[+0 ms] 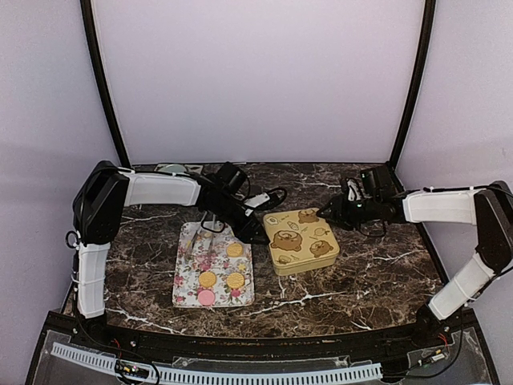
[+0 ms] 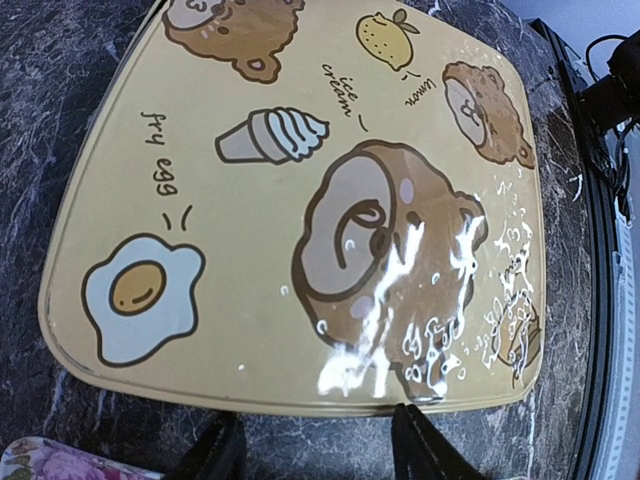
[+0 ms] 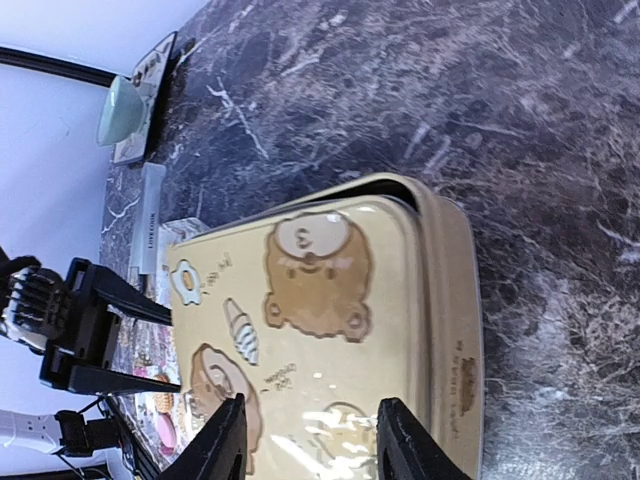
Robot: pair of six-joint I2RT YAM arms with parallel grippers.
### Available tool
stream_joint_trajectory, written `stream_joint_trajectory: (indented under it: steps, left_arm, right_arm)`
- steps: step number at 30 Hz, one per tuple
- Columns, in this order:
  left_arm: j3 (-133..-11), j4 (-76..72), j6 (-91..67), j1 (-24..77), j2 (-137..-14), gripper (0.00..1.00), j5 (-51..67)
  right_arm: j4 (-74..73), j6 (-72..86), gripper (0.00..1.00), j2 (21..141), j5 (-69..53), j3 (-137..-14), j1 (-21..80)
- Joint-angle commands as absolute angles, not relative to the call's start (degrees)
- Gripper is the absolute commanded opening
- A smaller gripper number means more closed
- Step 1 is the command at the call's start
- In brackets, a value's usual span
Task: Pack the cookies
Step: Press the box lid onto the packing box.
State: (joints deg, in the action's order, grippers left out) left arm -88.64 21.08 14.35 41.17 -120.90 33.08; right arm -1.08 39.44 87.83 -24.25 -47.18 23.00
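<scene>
Starting at left end effector [image 2: 320, 452]: fingers apart, nothing between them; tips just short of the near edge of the tin [image 2: 300, 200], no contact visible.
Left end effector, top view [image 1: 256, 233]: in the gap between tray [image 1: 186, 277] and tin, by the tray's far right corner.
Right end effector [image 3: 310, 440]: fingers apart, nothing pinched; both tips sit over the lid [image 3: 320, 290] in its own camera, cannot tell if they touch it.
Right end effector, top view [image 1: 331, 212]: at the tin's far right corner.
Tin: gold, square with rounded corners, flat on the tabletop [image 1: 377, 273], just right of the tray and turned slightly against it.
Lid: on the tin; printed bears, fried egg, ice cream cone, lemon; glare patches across it.
Lid seam: right wrist view shows a dark slit under the lid at one corner; cannot tell whether it is fully seated.
Cookies [image 1: 235, 280]: four in sight, all on the tray, none in either end effector; three golden, plus one pink cookie [image 1: 206, 297] at the near edge.
Tray: flower-patterned, rectangular, left of centre.
Left arm [image 1: 160, 190]: reaches in from the left across the tray's far end.
Right arm [image 1: 441, 207]: comes in from the right toward the tin.
Tabletop: dark marble, white veins.
Back edge: pale green object [image 1: 171, 168], well apart from tray and tin.
</scene>
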Motion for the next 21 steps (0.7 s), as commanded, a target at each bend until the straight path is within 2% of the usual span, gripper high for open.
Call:
stream_joint_trajectory:
  steps: [1, 10, 17, 21]
  left_arm:
    - [-89.76, 17.93, 13.71, 42.03, -122.89, 0.52, 30.03]
    - [-90.21, 17.86, 13.50, 42.18, -123.39, 0.52, 29.62]
    - [-89.90, 18.91, 14.59, 42.11, -123.40, 0.52, 29.09]
    - [-90.15, 18.90, 14.60, 42.12, -123.35, 0.52, 29.09]
  right_arm:
    - [0.89, 39.68, 0.44, 84.95, -27.82, -50.65, 25.32]
    - [-4.85, 37.27, 0.45, 86.15, -23.32, -52.36, 26.28]
    - [-7.93, 33.96, 0.56, 83.62, -17.01, -49.61, 24.88]
    - [-6.62, 33.19, 0.58, 85.78, -18.34, -48.90, 24.70]
